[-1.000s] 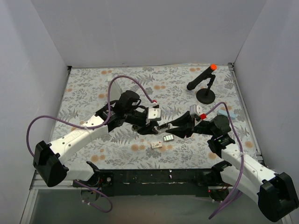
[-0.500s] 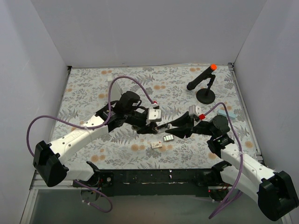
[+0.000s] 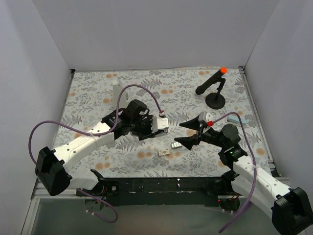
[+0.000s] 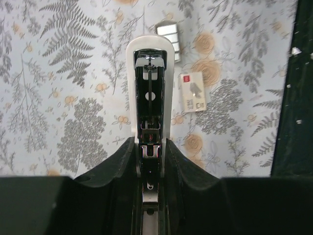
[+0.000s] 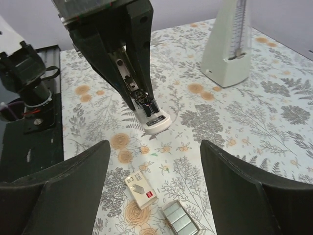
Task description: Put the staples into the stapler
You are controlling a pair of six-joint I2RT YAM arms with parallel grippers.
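Right gripper (image 3: 187,133): backs off rightward from the stapler (image 3: 160,124) since a second ago; jaws spread wide now, holding nothing.
Left gripper (image 4: 149,164): narrow, clamped on the stapler's rear end.
Stapler pose: white nose tilted down to the table (image 3: 88,98), seemingly touching; long axis runs steeply down from the left gripper toward the table; inner channel lies exposed in the left wrist view.
Loose staples: staple tray (image 3: 176,145) and packet (image 3: 164,152) lie flat on the near side of the stapler's nose, apart from it.
Key relation: staple tray sits just beside the right gripper's near finger, slightly left of the jaws; right arm clearly nearer than left.
Tray axis: roughly left-right, slightly slanted.
Likely next: the left gripper setting the stapler down on the table.
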